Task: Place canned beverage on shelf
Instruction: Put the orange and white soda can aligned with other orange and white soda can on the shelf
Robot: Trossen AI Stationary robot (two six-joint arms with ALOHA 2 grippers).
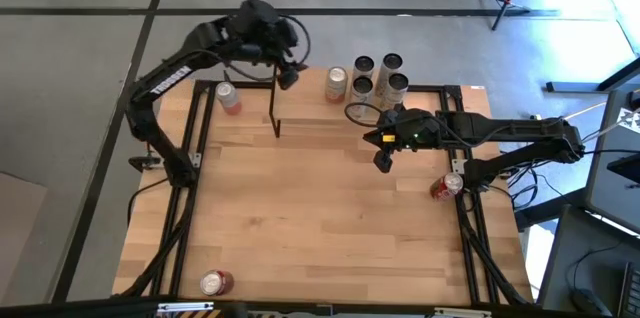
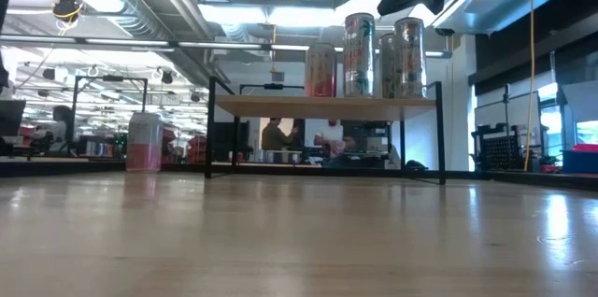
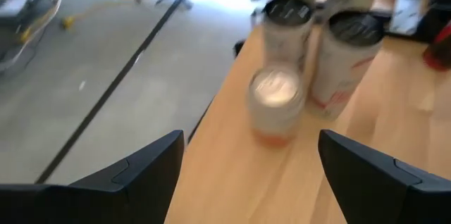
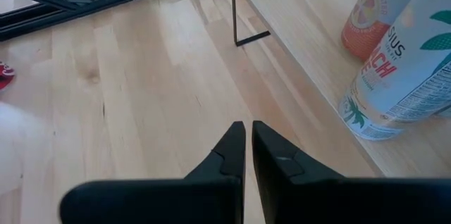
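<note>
High view: my left gripper point(image 1: 290, 70) hangs spread wide and empty beside the light wooden black-legged shelf point(image 1: 310, 83), where five cans stand (short orange-and-white can point(image 1: 337, 82) nearest); my right gripper point(image 1: 381, 161) is clenched.

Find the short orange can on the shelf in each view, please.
High: short can, leftmost of the group.
Low: leftmost can on the shelf.
Left wrist: nearest can, before the tall cans.
Right wrist: behind the tall white can.
Shared landmark: the shelf board.
</note>
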